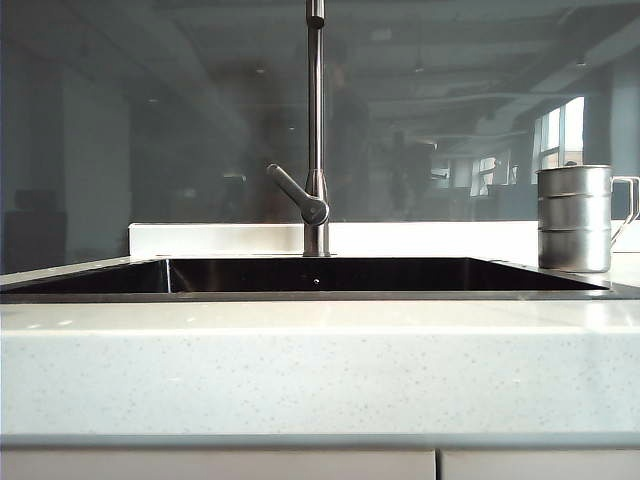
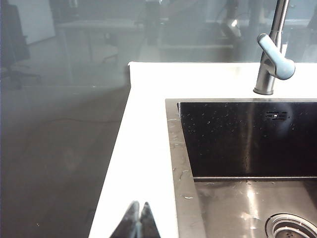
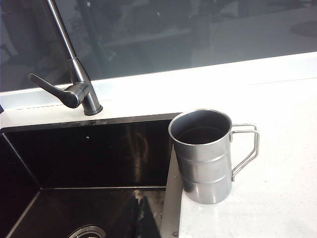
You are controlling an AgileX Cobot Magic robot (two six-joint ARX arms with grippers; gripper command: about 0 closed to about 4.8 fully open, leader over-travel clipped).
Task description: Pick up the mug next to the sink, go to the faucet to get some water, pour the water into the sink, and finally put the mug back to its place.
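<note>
Mug (image 3: 204,157) stands upright on the pale countertop (image 1: 300,360) at the right edge of the sink (image 1: 320,275), its wire handle turned away from the basin, and nothing touches it. From my seat I cannot tell whether the job is unstarted or already finished; the mug sits where the task wants it either way. Droplets bead on the basin floor near the drain in the left wrist view, so some water has been in there. The faucet (image 1: 315,130) rises behind the sink's middle with no stream falling. My left gripper (image 2: 138,220) hangs over the countertop beside the sink's left rim, tips pressed together, holding nothing. My right gripper (image 3: 140,215) hovers over the sink's right edge near the mug, also closed and empty.
</note>
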